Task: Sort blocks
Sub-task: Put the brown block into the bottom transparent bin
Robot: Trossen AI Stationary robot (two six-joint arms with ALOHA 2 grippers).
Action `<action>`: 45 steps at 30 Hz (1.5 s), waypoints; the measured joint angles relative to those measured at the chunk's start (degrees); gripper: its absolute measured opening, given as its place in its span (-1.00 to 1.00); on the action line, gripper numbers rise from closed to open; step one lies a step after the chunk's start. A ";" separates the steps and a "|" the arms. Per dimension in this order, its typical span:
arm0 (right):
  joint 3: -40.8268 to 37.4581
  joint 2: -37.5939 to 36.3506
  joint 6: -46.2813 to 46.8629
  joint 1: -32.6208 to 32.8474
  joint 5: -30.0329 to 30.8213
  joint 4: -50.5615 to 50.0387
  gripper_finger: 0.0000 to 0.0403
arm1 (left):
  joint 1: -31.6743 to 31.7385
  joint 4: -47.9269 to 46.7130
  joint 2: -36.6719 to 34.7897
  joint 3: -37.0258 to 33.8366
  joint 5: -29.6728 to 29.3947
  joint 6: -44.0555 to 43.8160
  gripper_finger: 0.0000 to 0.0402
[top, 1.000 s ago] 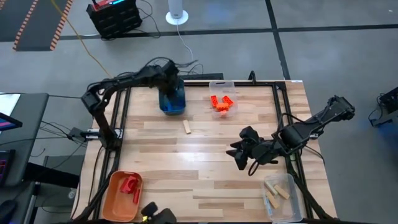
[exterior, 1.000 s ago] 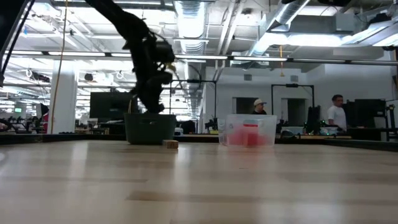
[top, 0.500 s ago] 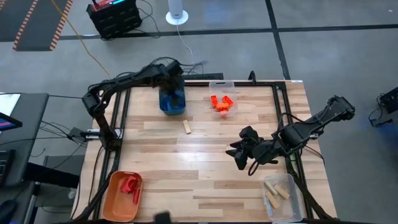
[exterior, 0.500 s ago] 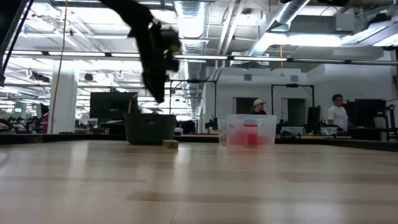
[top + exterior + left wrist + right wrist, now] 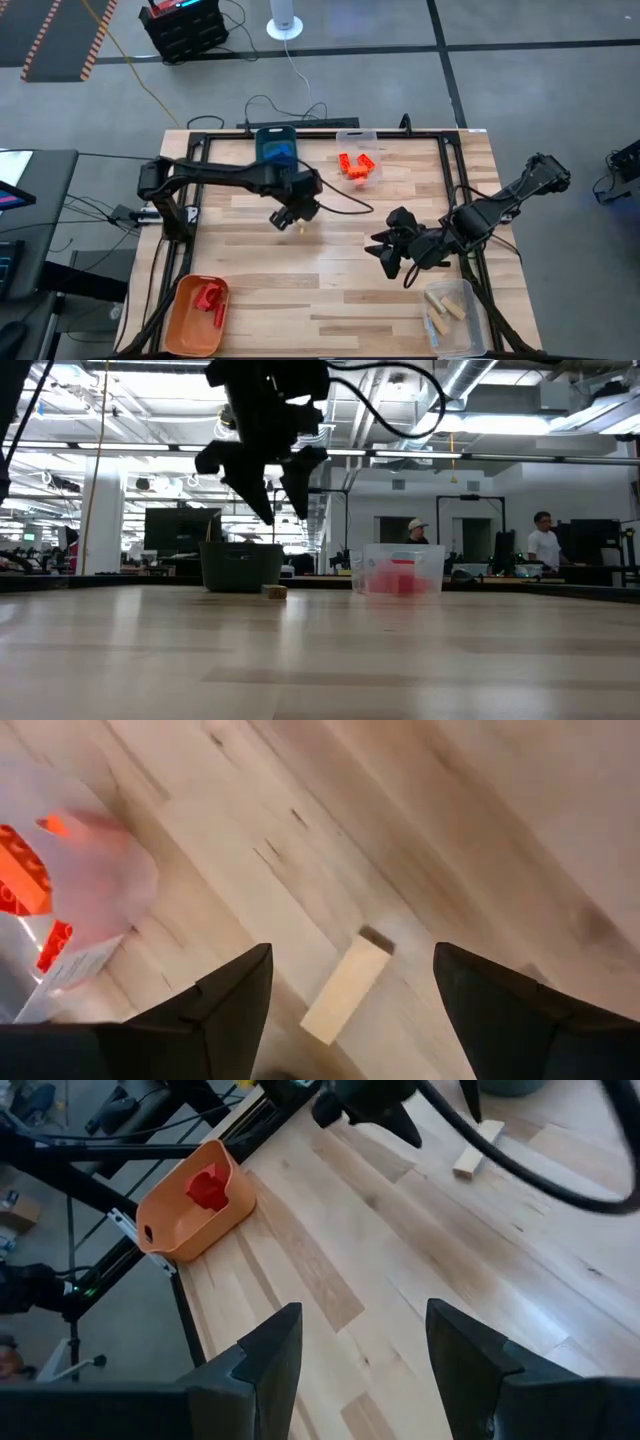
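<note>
Although the left arm covers most of it from above, we can still make out one light wood block [image 5: 301, 225] lying loose on the table [image 5: 330, 290], a sliver of it showing just beyond the left gripper [image 5: 293, 214]; the left wrist view gives it whole, flat on the planks between the two dark fingers [image 5: 230, 1005], which stand spread wide and touch nothing. From table height, the same block [image 5: 274, 592] is only a small tan shape in front of the teal bin [image 5: 241, 566], and the left gripper hangs well above it with its jaws parted. We cannot see into the teal bin [image 5: 276, 149] clearly from above; its inside reads only as blue. In the clear bin [image 5: 358, 158] at the far edge lie several orange blocks [image 5: 355, 166], which through the cloudy wall in the low view blur into one reddish mass. Near the left corner, the orange bin [image 5: 195, 313] holds red blocks [image 5: 210, 297], their number hard to tell. A second clear bin [image 5: 452, 315] at the near right corner, partly cut off by the frame edge, holds a few light wood sticks [image 5: 438, 310]. Over the right middle of the table, the right gripper [image 5: 388, 252] hovers, its fingers [image 5: 262, 1365] apart and holding nothing.
</note>
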 joint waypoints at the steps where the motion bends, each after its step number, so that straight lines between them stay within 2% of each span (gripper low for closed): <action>1: 0.00 -0.02 -0.08 0.01 0.00 -0.01 0.02 | -0.14 0.79 0.25 -0.66 -0.34 0.14 0.34; 12: 0.04 -0.04 0.02 0.54 -0.04 0.85 0.02 | 1.58 1.70 7.57 -2.95 -4.67 -0.52 0.34; 22: 0.04 -0.04 1.66 0.68 -0.13 0.92 0.02 | 2.20 3.44 11.40 -2.90 -5.29 3.13 0.31; 27: 0.04 -0.02 1.66 0.66 -0.13 1.21 0.02 | 2.74 1.77 12.81 -2.90 -5.35 3.14 0.03; 33: 0.04 -0.02 1.64 0.66 -0.12 1.26 0.02 | 0.56 2.58 13.05 -2.85 -8.96 5.25 -0.56; 37: 0.02 -1.35 1.82 1.62 -2.60 -2.52 0.02 | -0.04 -1.10 12.99 0.28 -7.80 -3.12 -0.56; 41: 0.00 -6.67 3.15 5.53 -2.97 -8.51 0.02 | 0.39 -2.56 9.90 4.63 -2.87 -13.80 -0.56; 45: 0.02 -11.51 -4.49 10.17 -2.40 -7.27 0.02 | 0.36 2.02 5.19 8.42 -0.74 -20.81 -0.56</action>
